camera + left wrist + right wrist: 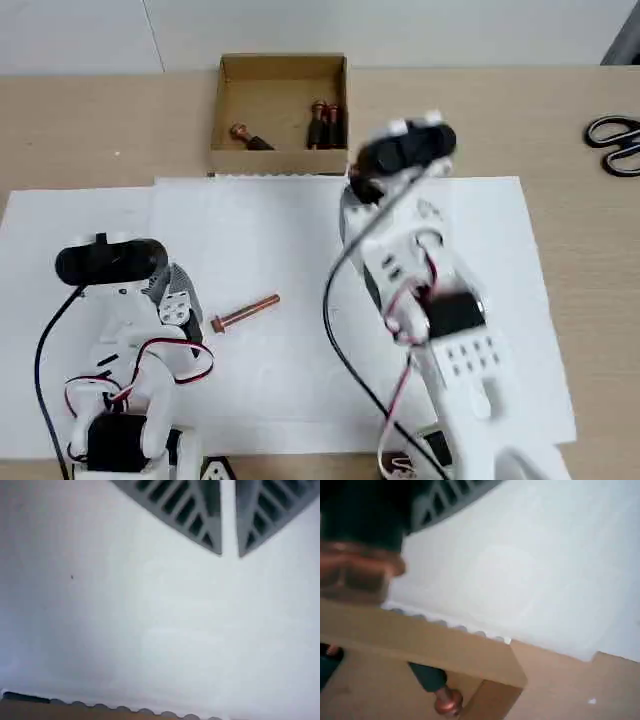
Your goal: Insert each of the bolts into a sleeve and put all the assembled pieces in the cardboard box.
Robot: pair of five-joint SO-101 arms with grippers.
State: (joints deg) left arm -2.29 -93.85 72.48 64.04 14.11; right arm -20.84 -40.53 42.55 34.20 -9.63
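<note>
A bare copper bolt (245, 311) lies on the white paper, just beside my left gripper (178, 302). Its grey fingers (200, 515) hang over bare paper with a thin slit between them and nothing held. By the near right corner of the cardboard box (282, 62) is my right gripper (358, 195), shut on an assembled piece. That piece's copper bolt head (355, 570) and dark sleeve (365, 515) show close up, just outside the box wall (445, 650). Inside the box lie one assembled piece (248, 137) at the left and two more (325, 125) side by side.
White paper (300, 390) covers the middle of the wooden table, and its far edge meets the box front. Scissors (615, 143) lie at the far right. The right arm's body and cables stretch across the right half of the paper.
</note>
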